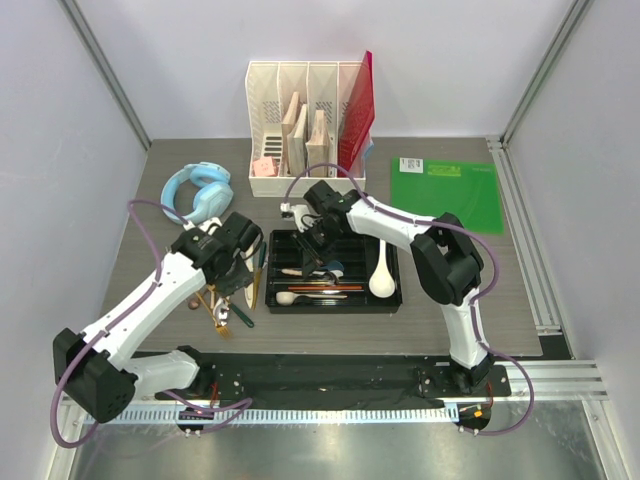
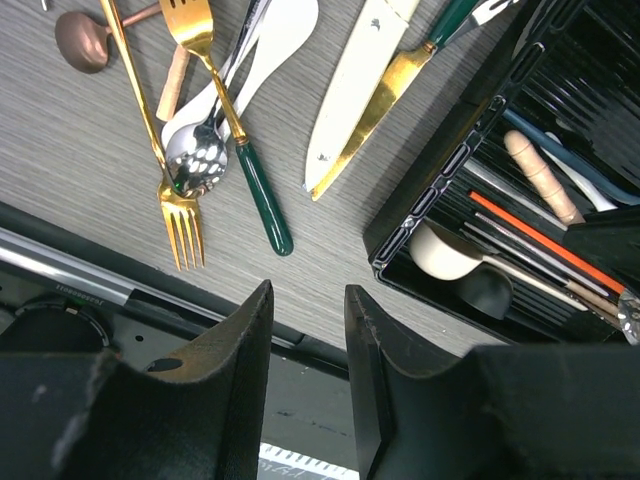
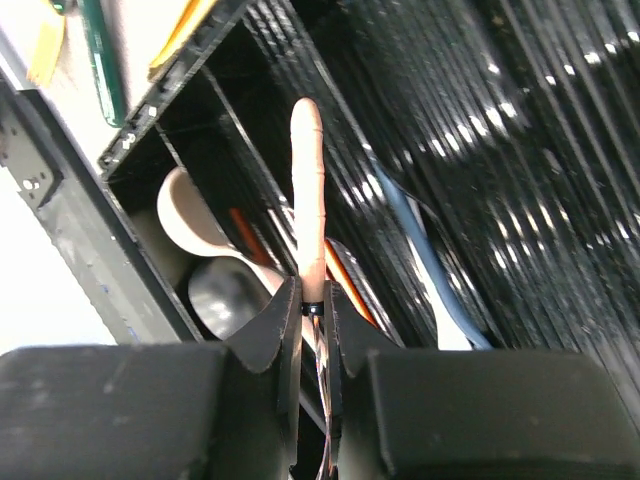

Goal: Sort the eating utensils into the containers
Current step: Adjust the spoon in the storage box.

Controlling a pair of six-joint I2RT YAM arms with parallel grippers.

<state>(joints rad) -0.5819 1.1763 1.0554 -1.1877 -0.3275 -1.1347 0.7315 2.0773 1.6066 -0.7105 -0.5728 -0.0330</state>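
Observation:
The black cutlery tray (image 1: 335,309) lies mid-table and holds chopsticks, spoons and a large white soup spoon (image 1: 382,275). My right gripper (image 1: 318,241) hangs over the tray's left part, shut on a wooden-handled utensil (image 3: 306,190) whose handle points away over the compartments (image 3: 170,90). My left gripper (image 1: 238,262) is open and empty (image 2: 308,300), above the loose cutlery left of the tray (image 2: 440,180). Loose pieces lie beneath it: a green-handled gold fork (image 2: 215,90), a second gold fork (image 2: 180,215), white spoons (image 2: 270,40), a cream and gold knife (image 2: 355,85) and a copper spoon (image 2: 82,38).
A white slotted file organizer (image 1: 305,120) with a red folder (image 1: 358,110) stands at the back. Blue headphones (image 1: 198,190) lie at the back left. A green mat (image 1: 447,190) lies at the back right.

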